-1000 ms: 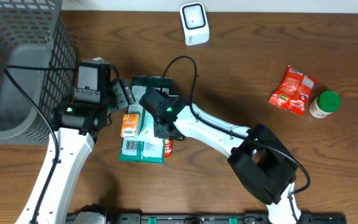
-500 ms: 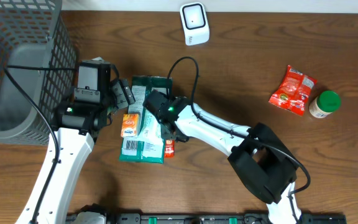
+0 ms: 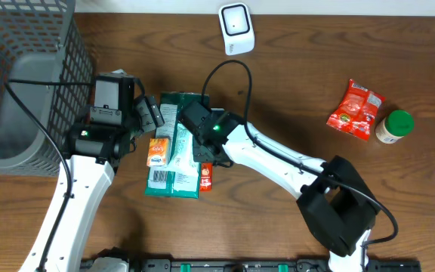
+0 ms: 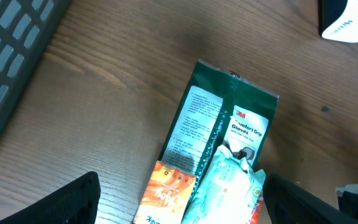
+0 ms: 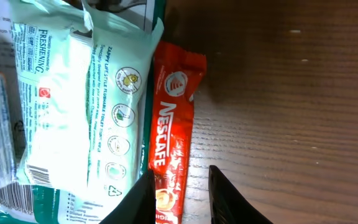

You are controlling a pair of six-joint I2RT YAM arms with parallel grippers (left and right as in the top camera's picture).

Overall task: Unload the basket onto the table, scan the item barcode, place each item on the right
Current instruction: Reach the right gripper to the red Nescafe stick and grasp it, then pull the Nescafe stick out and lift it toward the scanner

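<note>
A red Nescafe sachet (image 5: 171, 118) lies flat on the table against the right edge of a pile of packets. Its lower end sits between the narrowly parted fingers of my right gripper (image 5: 181, 174), which stands open around it with bare wood showing beside it. From above, the right gripper (image 3: 205, 155) hovers just over the sachet (image 3: 205, 177). The pile holds a green 3M gloves pack (image 4: 229, 118), a pale wipes pack (image 5: 79, 99) and an orange packet (image 4: 166, 193). My left gripper (image 4: 180, 186) is wide open above the pile. The white scanner (image 3: 236, 29) stands at the back.
A grey mesh basket (image 3: 21, 83) fills the far left. A red snack packet (image 3: 355, 109) and a green-lidded jar (image 3: 395, 126) sit at the right. A black cable (image 3: 229, 83) loops over the right arm.
My right gripper has drawn back up and to the right off the pile and its jaws have parted a little. The sachet stays on the table. The left arm has not moved.
</note>
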